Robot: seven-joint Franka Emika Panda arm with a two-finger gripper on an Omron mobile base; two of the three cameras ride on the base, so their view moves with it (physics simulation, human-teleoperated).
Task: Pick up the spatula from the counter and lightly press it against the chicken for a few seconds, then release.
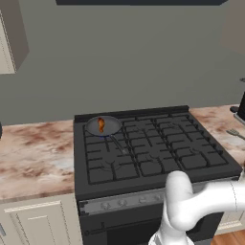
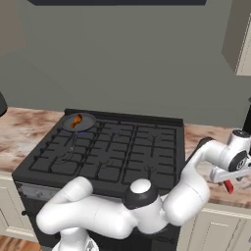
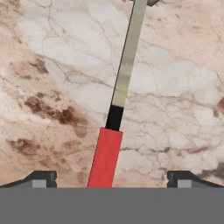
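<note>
Your gripper [image 3: 111,180] stands wide open. In the hand view its two finger tips [image 3: 43,178] sit at the bottom corners, well apart. The spatula [image 3: 114,118] runs up between them and touches neither.

You see the red handle at bottom centre, a black collar above it, then the pale shaft climbing to the top edge, where the blade is cut off. You cannot tell from here how high the tips hang above the marble counter [image 3: 52,65].

In the right base view the hand sits at the right edge, over the counter. A red stub of the handle pokes out beneath it, and the fingers there are too small for you to make out.

In the left base view the arm runs off the right edge. The spatula's pale far end lies at the right edge, on the counter beside the stove [image 1: 153,153].

Farther back, at the stove's upper left corner, a pan [image 1: 113,127] holds the chicken [image 1: 101,125]. It is one orange-brown piece, lying near the pan's middle.

A dark object [image 1: 240,110] at the right edge, behind the spatula, is cut off, so you cannot tell what it is.
</note>
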